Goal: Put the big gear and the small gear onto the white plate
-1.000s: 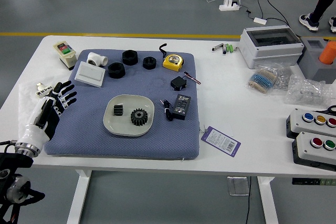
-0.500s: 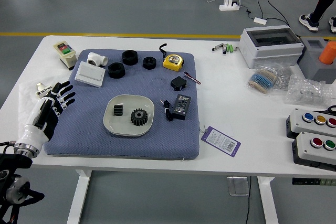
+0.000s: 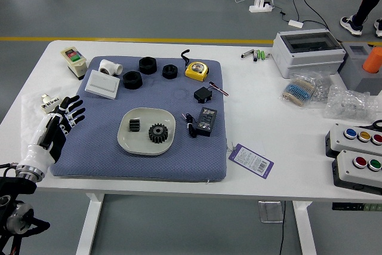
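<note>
On the white tabletop (image 3: 262, 129), and on the blue mat (image 3: 107, 156) spread over it, no rearrangement to see. In from the left, over the mat's left edge: the left arm (image 3: 36, 162), shifted very slightly outward since the earlier views, away from the plate. At its end, the left hand (image 3: 58, 127), open with fingers spread, holding nothing, well apart from both gears. Near the middle of the mat, the white plate (image 3: 145, 147), unmoved. Inside its rim, on the right, the big gear (image 3: 158, 133), lying flat with teeth showing all round. On the left, slightly farther back, the small gear (image 3: 135, 125), apparently on its side, apart from the big one. With both already placed, looks finished; probably calls only for withdrawing clear. Best to avoid sweeping low across the plate: could catch the rim or set the small gear rolling.
</note>
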